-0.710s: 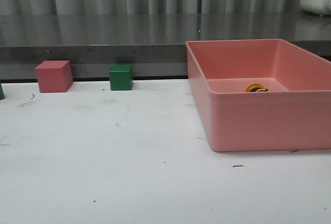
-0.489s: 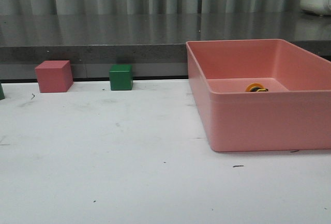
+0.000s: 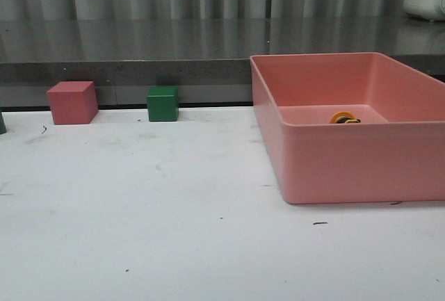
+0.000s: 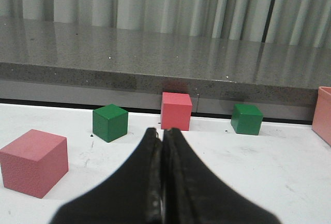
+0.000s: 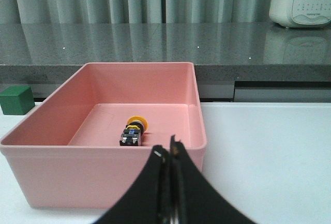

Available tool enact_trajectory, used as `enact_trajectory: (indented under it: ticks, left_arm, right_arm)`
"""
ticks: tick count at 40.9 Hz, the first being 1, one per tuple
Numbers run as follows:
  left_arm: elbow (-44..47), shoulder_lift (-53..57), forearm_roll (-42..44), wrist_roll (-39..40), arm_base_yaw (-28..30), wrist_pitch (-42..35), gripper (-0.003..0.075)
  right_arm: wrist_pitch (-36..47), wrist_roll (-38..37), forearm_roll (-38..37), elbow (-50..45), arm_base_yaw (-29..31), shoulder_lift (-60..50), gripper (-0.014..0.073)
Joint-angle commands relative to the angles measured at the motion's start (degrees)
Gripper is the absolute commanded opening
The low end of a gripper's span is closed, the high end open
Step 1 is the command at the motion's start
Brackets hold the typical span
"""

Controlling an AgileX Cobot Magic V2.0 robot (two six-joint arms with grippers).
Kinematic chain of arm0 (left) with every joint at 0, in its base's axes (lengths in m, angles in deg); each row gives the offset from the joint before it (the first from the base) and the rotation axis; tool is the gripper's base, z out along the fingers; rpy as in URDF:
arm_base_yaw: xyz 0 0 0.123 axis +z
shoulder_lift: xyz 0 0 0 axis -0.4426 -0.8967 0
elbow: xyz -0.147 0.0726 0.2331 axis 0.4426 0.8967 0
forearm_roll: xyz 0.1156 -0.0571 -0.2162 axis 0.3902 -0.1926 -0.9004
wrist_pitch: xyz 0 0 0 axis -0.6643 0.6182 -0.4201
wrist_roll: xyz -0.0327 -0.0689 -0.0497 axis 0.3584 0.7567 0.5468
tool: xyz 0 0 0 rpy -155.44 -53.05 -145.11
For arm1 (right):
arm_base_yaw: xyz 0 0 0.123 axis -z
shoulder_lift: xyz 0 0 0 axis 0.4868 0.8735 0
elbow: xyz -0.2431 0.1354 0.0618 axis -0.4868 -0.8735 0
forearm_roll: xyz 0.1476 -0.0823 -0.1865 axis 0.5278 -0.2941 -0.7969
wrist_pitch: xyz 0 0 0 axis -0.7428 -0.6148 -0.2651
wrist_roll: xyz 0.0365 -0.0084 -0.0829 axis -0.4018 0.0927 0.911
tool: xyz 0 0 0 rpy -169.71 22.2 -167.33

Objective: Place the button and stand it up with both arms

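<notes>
Two grippers, left [image 4: 162, 136] and right [image 5: 169, 154], were clenched on nothing. Button [image 5: 133, 130] was seen lying tipped inside the pink bin [image 5: 46, 151], walled in by its sides; cubes, a green [image 3: 163, 103] and a pink [image 3: 71, 102], were parked well apart by the counter ledge.

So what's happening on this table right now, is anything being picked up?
Not yet. A yellow-capped button lies on its side on the floor of a pink bin, untouched. The right tool is closed and empty, on the near side of the bin and pointed toward it. The left tool is also closed and empty, over the white table, facing a few pink and green cubes. The button has yet to be lifted out and stood up.
</notes>
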Motion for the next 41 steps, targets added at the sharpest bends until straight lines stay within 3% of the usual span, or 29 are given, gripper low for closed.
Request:
enact_trajectory:
  ticks: [1,18,27,35,41]
  left_arm:
    - [0.92,1.35,0.01,0.38,0.06,-4.33,-0.0020]
    - [0.92,1.35,0.01,0.38,0.06,-5.06,-0.0020]
    - [0.47,1.35,0.01,0.38,0.06,-9.80,-0.0020]
    - [-9.33,1.10,-1.48,0.38,0.06,-6.35,-0.0020]
    - [-20.93,-0.79,-1.48,0.38,0.06,1.82,-0.0020]
  right_arm:
    - [4.37,0.13,-0.03,0.16,0.22,-1.10,-0.0068]
    - [5.05,0.13,-0.03,0.16,0.22,-1.10,-0.0068]
    - [5.79,0.13,-0.03,1.54,0.22,-1.10,-0.0068]
    - [-3.65,0.13,-0.10,13.09,0.22,-0.96,-0.0068]
    - [-11.27,0.18,-1.19,24.04,0.22,2.21,-0.0068]
